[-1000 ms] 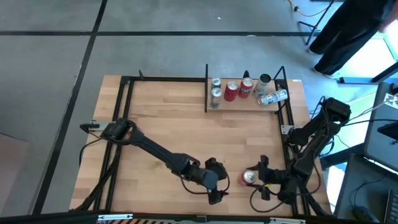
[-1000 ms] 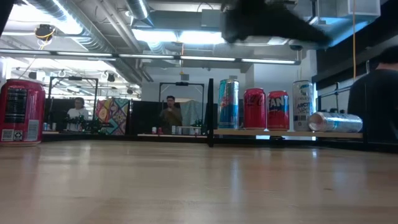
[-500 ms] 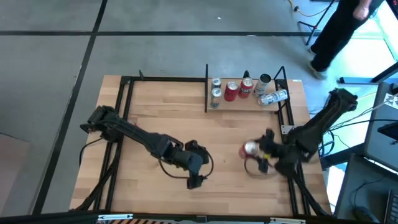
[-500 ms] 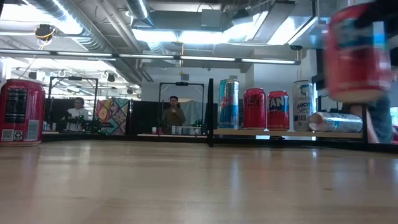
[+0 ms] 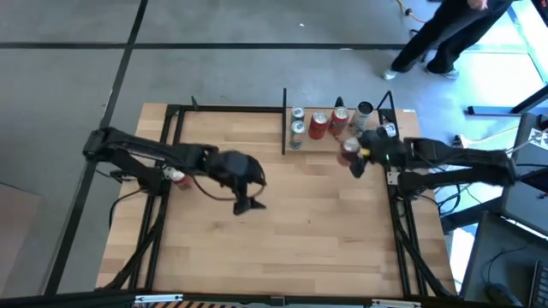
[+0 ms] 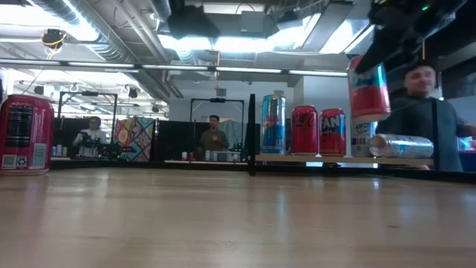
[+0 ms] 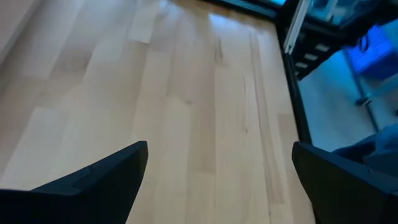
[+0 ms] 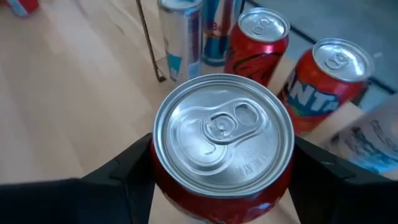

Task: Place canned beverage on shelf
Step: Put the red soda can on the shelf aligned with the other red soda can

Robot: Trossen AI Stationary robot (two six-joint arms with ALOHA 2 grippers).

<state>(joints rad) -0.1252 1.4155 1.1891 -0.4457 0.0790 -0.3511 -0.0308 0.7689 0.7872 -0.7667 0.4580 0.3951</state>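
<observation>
My right gripper (image 5: 352,156) is shut on a red can (image 5: 348,147) with a silver top (image 8: 224,127), held in the air at the near edge of the shelf (image 5: 324,145). The shelf is a small light-wood board with black posts. Several cans stand on it (image 6: 303,130), and a silver one (image 6: 401,146) lies on its side. My left gripper (image 5: 245,203) is open and empty over the table's middle left; its fingers stand wide apart in the left wrist view (image 7: 217,180). A second red can (image 5: 175,177) stands on the table at the left. My right gripper pinches the can's side wall (image 8: 155,180) between its two fingers, one on each side, just below the top rim. The fingers slant down from the table's right side. The can is upright and lifted clear (image 6: 370,89), higher than the shelf's board.
The black frame rails (image 5: 171,137) run along the table's left, far and right edges. A black post (image 5: 284,120) marks the shelf's left end. People stand in the room beyond the table (image 6: 422,82). Bare wood lies across the table's middle and near part (image 5: 300,222).
My right gripper has lifted the red can from the table's near right part and carried it toward the far edge, up to the shelf. My left gripper has drawn back toward the table's left and far side, staying empty.
</observation>
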